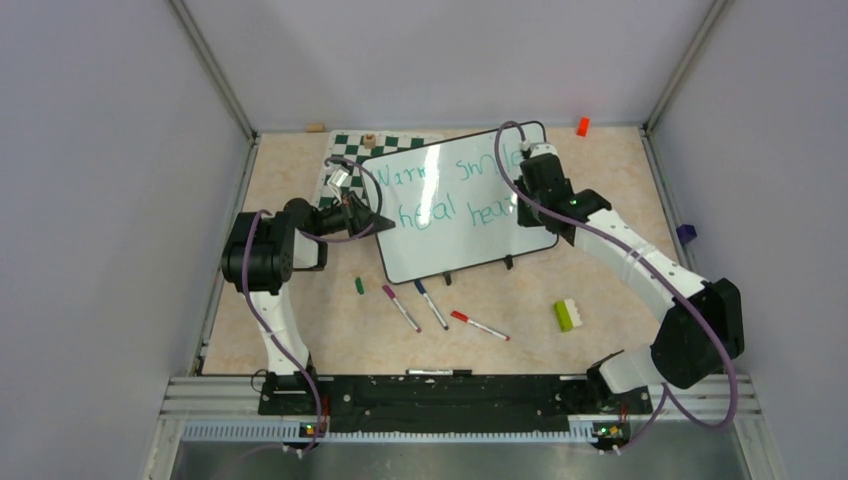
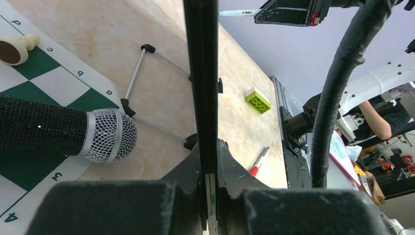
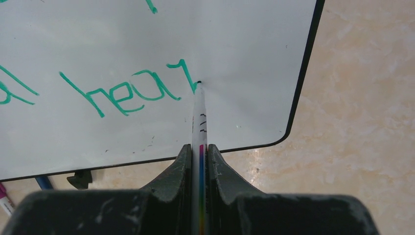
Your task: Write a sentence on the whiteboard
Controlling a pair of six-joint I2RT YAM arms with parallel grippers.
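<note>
Marker [image 3: 199, 117], clamped in your right gripper [image 3: 199, 151], touches the whiteboard [image 3: 235, 49] at the end of the teal sentence [image 3: 122, 93]. Your left gripper [image 2: 208, 159] pinches the board's black rim.

the top camera looks down from above and behind over the whole table [image 1: 300, 340]. the wrist cameras sit close to the whiteboard [image 1: 440, 250], left edge-on, right facing its surface.

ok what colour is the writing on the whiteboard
The writing is teal green, clearest in the right wrist view.
</note>
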